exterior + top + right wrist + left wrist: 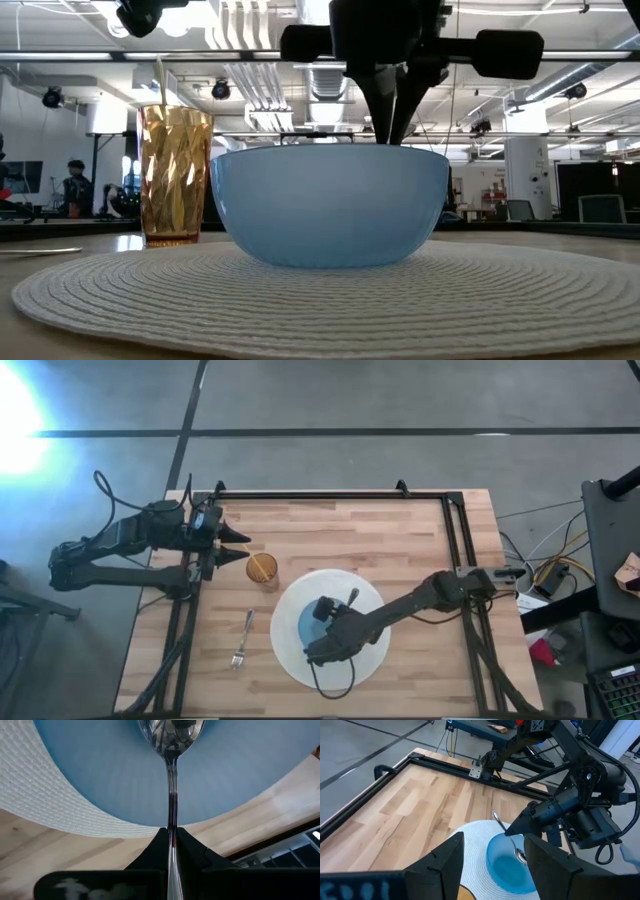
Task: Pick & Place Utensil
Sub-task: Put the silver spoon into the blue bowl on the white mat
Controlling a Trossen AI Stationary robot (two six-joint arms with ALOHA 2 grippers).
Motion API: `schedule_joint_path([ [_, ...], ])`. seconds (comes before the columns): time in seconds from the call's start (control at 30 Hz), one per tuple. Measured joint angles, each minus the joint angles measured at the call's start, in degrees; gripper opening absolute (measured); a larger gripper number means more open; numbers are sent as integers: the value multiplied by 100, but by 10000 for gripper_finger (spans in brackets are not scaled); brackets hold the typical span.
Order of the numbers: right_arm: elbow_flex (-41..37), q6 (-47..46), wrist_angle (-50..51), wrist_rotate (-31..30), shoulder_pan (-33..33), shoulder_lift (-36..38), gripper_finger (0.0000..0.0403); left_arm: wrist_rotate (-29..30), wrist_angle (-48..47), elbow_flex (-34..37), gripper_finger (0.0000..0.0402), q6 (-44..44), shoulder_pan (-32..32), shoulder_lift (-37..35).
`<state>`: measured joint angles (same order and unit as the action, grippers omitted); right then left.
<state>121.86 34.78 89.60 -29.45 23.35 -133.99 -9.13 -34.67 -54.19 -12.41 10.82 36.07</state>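
Steel spoon (171,785) pinched in right end effector (171,836)

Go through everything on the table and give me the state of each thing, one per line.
Spoon: pinched by right gripper, bowl end inside blue bowl.
Blue bowl: upright on placemat.
Amber cup: upright, beside placemat.
Fork: lying flat on table.
Left gripper: open, empty.

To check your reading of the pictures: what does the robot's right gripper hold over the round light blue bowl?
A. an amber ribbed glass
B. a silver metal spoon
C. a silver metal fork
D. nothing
B: the right gripper is shut on the handle of the silver metal spoon, whose head hangs inside the light blue bowl.
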Motion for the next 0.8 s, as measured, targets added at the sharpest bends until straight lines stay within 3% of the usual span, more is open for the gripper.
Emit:
schedule_joint_path([
  [0.23,-2,141,0,260,-10,0,12,0,-3,0,200,-19,0,0],
  [0.8,-2,616,-258,179,-47,-11,13,-2,-24,0,200,-23,1,0],
])
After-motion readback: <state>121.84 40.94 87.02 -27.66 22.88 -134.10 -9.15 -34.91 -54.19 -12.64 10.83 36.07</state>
